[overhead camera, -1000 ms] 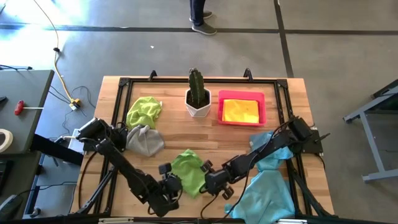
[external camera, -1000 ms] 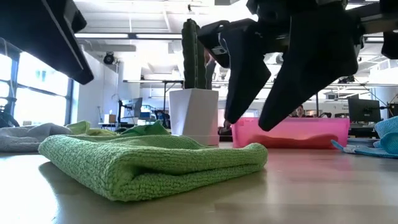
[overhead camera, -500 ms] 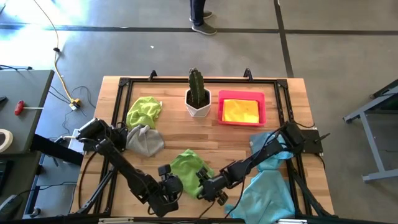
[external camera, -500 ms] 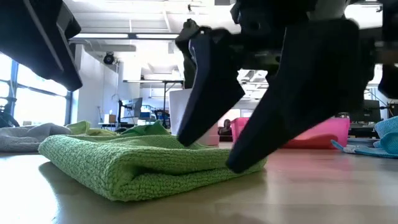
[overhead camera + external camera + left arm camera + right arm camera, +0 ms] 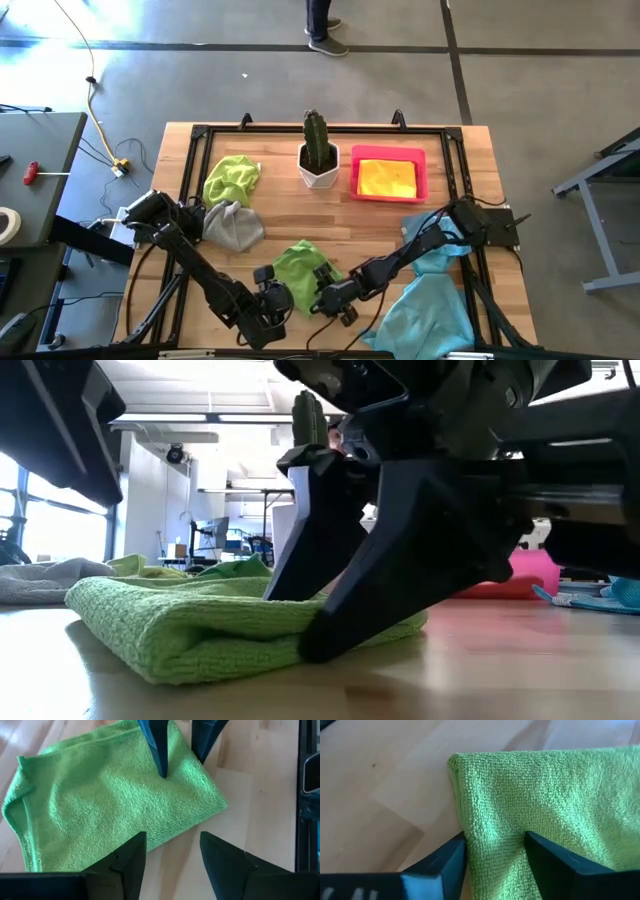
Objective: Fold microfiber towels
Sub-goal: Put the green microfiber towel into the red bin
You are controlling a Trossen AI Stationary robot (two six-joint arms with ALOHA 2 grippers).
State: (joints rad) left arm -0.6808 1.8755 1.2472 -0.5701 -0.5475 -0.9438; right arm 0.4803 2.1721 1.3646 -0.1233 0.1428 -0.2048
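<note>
I have the folded lime green towel (image 5: 300,272) at the bench's (image 5: 300,215) near edge. My right pincer (image 5: 330,300) is open, one finger pressing its edge; my left pincer (image 5: 272,298) hovers open beside. Next I judge: close, then fold over.

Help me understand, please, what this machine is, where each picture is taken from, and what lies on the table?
It is a robot with two dark arms, each ending in a two-finger gripper. One camera looks straight down, one sits at table height, and one rides on each wrist. The right gripper is open, its fingers pressing on the folded green towel near the front edge. The left gripper is open just beside that towel, holding nothing. On the wooden table also lie a crumpled green towel, a grey towel, light blue towels, a potted cactus, and a pink tray holding a yellow towel.
</note>
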